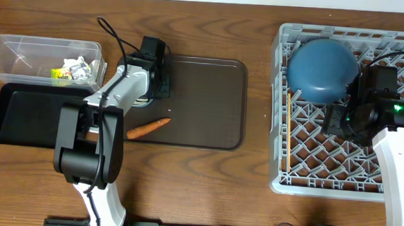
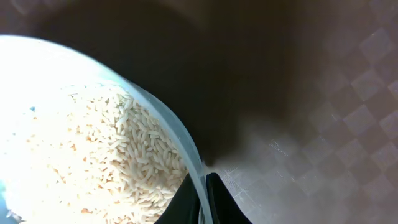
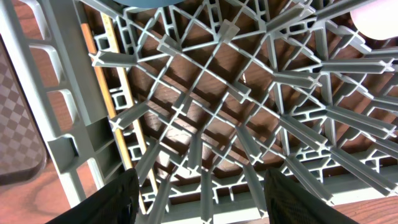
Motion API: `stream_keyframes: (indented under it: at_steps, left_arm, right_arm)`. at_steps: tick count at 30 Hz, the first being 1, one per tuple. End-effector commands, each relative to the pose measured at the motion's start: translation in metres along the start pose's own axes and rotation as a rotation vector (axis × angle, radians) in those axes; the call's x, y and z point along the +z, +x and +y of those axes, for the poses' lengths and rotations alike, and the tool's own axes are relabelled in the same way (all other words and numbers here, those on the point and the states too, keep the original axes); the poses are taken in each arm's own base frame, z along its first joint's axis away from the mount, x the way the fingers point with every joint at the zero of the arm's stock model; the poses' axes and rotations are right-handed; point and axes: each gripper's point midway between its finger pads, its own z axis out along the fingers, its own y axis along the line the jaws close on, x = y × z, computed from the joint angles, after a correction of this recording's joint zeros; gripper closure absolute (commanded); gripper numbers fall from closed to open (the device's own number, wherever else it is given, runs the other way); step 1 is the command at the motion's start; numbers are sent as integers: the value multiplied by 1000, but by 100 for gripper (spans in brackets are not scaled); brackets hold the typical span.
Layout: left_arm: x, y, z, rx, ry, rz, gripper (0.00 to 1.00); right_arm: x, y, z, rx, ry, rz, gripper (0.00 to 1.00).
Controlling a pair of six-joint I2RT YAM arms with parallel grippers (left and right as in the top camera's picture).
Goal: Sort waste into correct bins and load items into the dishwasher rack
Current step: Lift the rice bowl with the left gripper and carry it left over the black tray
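Dark wooden table (image 1: 204, 196) bears brown tray (image 1: 213, 100); grey rack (image 1: 323, 183) alongside.

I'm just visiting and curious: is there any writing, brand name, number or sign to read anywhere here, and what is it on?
No text is readable in any view.
Print on the yellow-green snack wrapper in the clear tub: too small and blurred to read.
The small light blue bowl and the dishwasher rack: no writing seen.
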Motion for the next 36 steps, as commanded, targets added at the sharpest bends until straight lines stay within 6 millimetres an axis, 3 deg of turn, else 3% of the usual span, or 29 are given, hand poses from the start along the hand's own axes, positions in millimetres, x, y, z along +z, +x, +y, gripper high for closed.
stream_keyframes:
  at_steps: [1, 21, 30, 36]
  left_arm:
    - [-2, 7, -2, -5, 15, 24, 94]
    - [-72, 32, 20, -18, -31, 71, 94]
    - [-103, 35, 60, -115, -14, 54, 94]
    - [-116, 31, 99, -241, -1, 13, 94]
  right_arm:
    - [2, 1, -5, 2, 8, 6, 36]
    - [2, 1, -5, 2, 8, 6, 37]
    - [2, 1, -5, 2, 8, 6, 37]
    - [2, 1, -5, 2, 8, 7, 37]
